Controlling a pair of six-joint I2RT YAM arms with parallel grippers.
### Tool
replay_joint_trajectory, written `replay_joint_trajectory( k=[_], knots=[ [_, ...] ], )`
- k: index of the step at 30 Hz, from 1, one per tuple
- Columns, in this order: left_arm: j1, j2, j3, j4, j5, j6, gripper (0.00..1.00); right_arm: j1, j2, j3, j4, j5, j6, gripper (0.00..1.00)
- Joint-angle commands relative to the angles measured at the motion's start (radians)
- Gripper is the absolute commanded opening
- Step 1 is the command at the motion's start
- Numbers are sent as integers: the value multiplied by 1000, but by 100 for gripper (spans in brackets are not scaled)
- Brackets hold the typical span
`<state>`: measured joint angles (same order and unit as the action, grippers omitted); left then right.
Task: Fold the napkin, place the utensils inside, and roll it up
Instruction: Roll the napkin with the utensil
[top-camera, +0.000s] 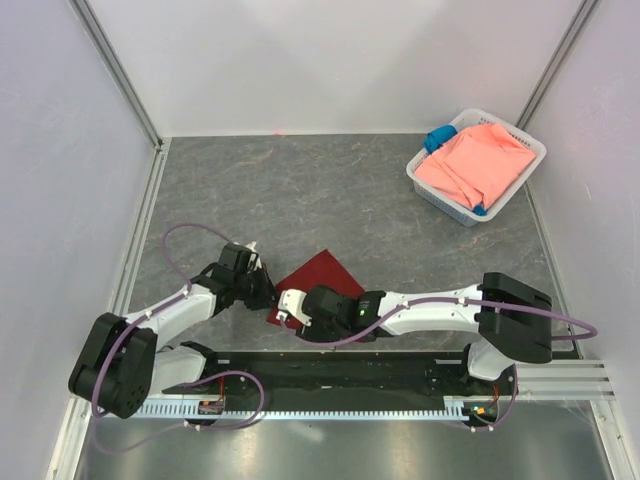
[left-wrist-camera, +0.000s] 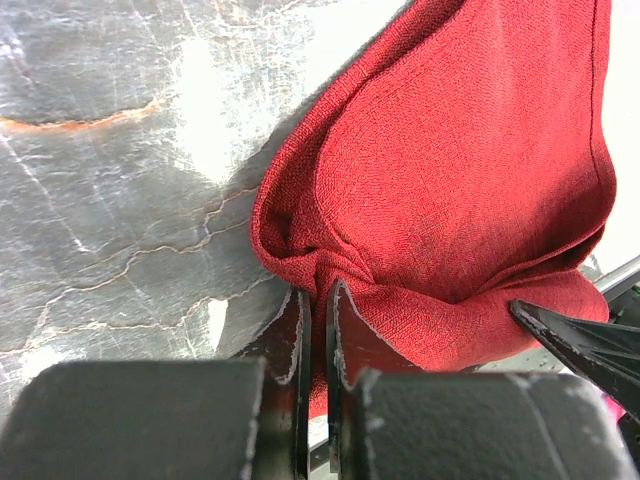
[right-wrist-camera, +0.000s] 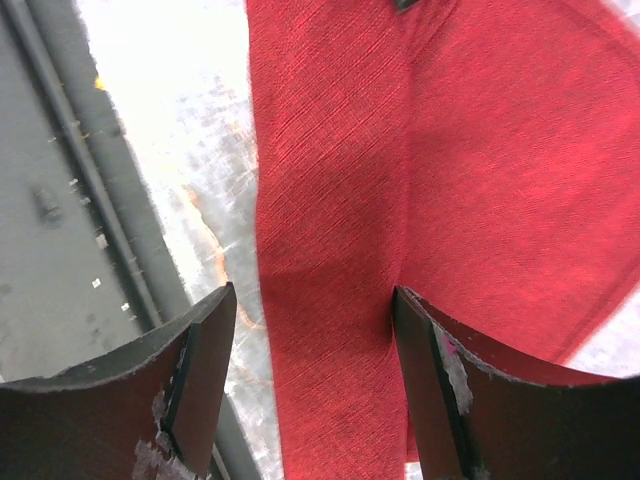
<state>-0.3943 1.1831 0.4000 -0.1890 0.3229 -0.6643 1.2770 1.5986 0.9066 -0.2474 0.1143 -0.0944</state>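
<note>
Near the counter's (top-camera: 300, 190) near edge, the left tool (left-wrist-camera: 318, 292) is clamped together on a bunched edge of the dark red napkin (top-camera: 322, 272), the cloth gathered in creases at its 2 fingertips and swelling into a loose pouch beyond them. The napkin lies about midway along that edge, 1 corner pointing toward the far wall. At its right, the right tool (right-wrist-camera: 312, 292) hangs over the napkin's near part, fingers apart and gripping nothing, a long fold of cloth running under the gap. In the counter's far right corner, a white basket (top-camera: 440, 205) holds a salmon-pink cloth (top-camera: 475, 165) and a small blue cloth (top-camera: 437, 137).
</note>
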Motion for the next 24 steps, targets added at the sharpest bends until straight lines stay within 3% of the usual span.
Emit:
replay_joint_trajectory(
  k=[1, 12, 15, 16, 18, 21, 22, 24],
  knots=[
    [-2, 32, 14, -64, -12, 22, 2, 22, 33, 3, 102, 162, -34, 72],
    [-3, 70, 40, -66, 16, 48, 2, 19, 119, 26, 115, 110, -76, 68],
    [-3, 72, 37, -46, 42, 58, 2, -11, 147, 43, 85, 24, -70, 58],
    [-3, 72, 39, -38, 50, 64, 2, -36, 158, 49, 73, -13, -62, 47],
    [-3, 72, 42, -17, 73, 68, 2, -60, 170, 67, 34, -138, -56, 40],
    [-2, 64, 75, -18, 59, 74, 16, -113, 204, 89, -15, -313, -27, 29],
    [-3, 58, 89, -32, 47, 83, 30, -145, 224, 94, -27, -358, -18, 28],
    [-2, 44, 134, -56, 2, 92, 46, -194, 253, 103, -52, -497, 10, 26]
  ],
)
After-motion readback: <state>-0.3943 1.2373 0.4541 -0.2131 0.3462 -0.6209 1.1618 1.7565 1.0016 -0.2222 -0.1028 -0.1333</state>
